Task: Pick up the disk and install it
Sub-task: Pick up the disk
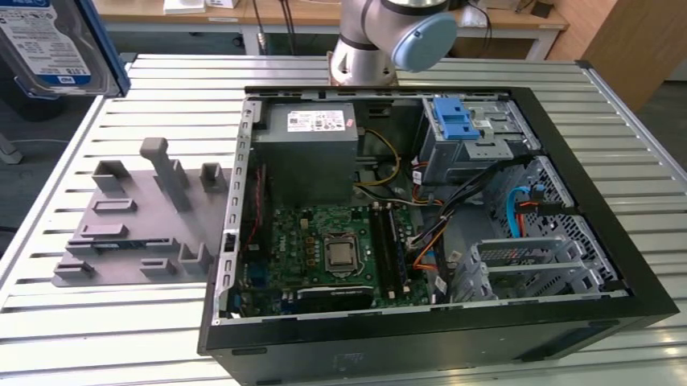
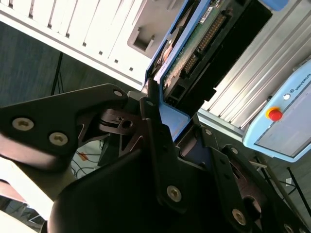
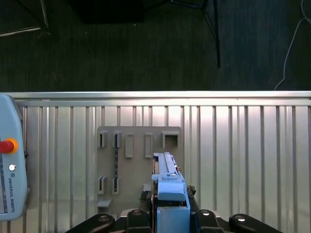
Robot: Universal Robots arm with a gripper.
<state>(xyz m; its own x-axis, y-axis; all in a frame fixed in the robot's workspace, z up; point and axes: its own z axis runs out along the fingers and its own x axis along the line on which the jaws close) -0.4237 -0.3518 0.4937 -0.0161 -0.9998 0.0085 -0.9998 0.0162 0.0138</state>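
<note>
Disk [image 1: 48, 44] hangs at the exterior view's far left, well above the bench [image 1: 108, 322], label toward the camera, blue frame on its edges. Gripper [image 2: 170, 121] is closed on it: in the second wrist view the black fingers [image 2: 151, 116] pinch it across its thickness at one end, with the circuit-board side and a connector row showing beyond them. My read: clamping the flat faces keeps the framed edges bare, and those are the parts that have to seat in a bay. Pick looks done, install not.

Right of that, grey fixture plate [image 1: 134, 221] lies flat on the bench, just beside the open computer case [image 1: 429, 354]. First wrist view looks along the disk edge-on onto this plate; one long slot holds a thin dark stick, the others look vacant. Posts on the plate stand up, so low passes there are tight.

Case lies on its side, open face up, so access is from above only. Power supply [image 1: 311, 137] far left inside, motherboard [image 1: 333, 249] nearer. Drive cage [image 1: 472, 129] with blue latch sits in the far right corner; cables [image 1: 504, 205] run just near of it and crowd that side. Room above the case is open; case walls and the arm base [image 1: 365, 48] at the far edge bound it.
</note>
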